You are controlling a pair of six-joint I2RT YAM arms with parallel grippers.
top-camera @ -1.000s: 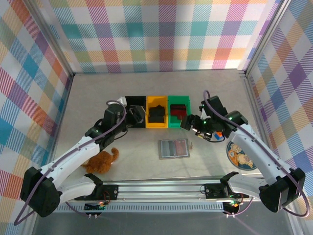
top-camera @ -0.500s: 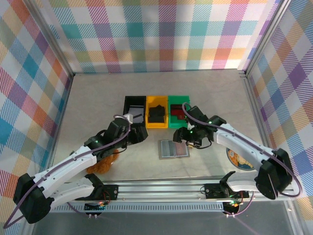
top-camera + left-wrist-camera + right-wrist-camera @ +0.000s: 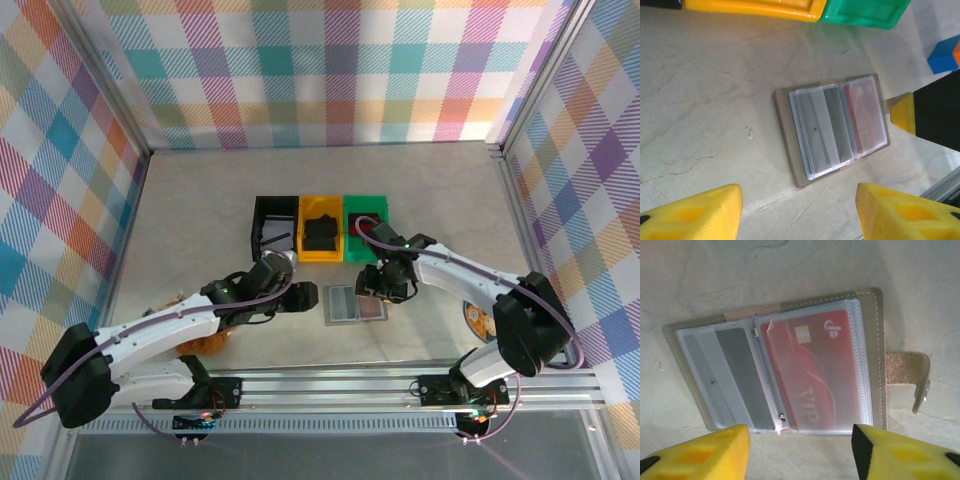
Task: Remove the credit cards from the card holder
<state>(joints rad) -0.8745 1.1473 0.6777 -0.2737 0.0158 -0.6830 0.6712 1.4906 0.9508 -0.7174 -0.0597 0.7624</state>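
The card holder (image 3: 350, 303) lies open and flat on the table in front of the bins. The right wrist view shows its two clear-sleeved panels: a red credit card (image 3: 812, 370) marked VIP in one, a grey card (image 3: 735, 375) in the other, and the side tab (image 3: 907, 372) sticking out. My right gripper (image 3: 799, 447) hovers open just off the holder's long edge, above its far right part in the top view (image 3: 380, 285). My left gripper (image 3: 800, 212) is open, short of the holder (image 3: 832, 127), at its left (image 3: 303, 298).
A black bin (image 3: 262, 222), a yellow bin (image 3: 304, 230) and a green bin (image 3: 352, 235) stand in a row right behind the holder. An orange plush toy (image 3: 200, 345) lies partly under the left arm. A round printed disc (image 3: 478, 322) sits at the right.
Both arms have come down from the bins to the holder: the left swung right and nearer, the right swung left until it stands over the holder. Both grippers stay open.
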